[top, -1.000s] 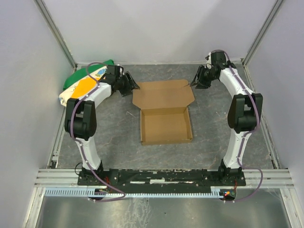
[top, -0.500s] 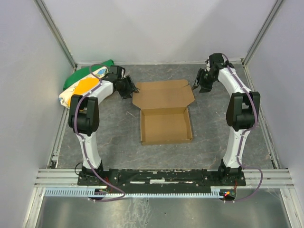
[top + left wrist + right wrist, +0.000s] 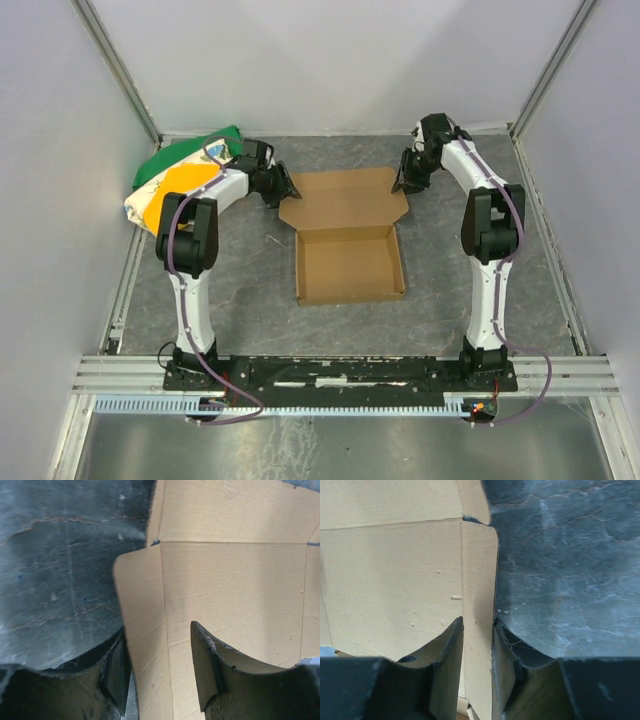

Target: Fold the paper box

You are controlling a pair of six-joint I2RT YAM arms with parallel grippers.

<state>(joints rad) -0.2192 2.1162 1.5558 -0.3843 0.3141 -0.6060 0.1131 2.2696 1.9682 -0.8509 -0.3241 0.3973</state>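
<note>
Both arms rise from their bases at the near edge and reach to the far side, elbows bowed outward. The left arm (image 3: 186, 250) bends inward at the wrist, its left gripper (image 3: 281, 187) (image 3: 157, 630) pointing right and down, fingers (image 3: 204, 666) clearly apart. The right arm (image 3: 492, 228) mirrors it, and the right gripper (image 3: 406, 182) (image 3: 477, 621) points left and down, with only a narrow gap between its fingers (image 3: 449, 660).
</note>
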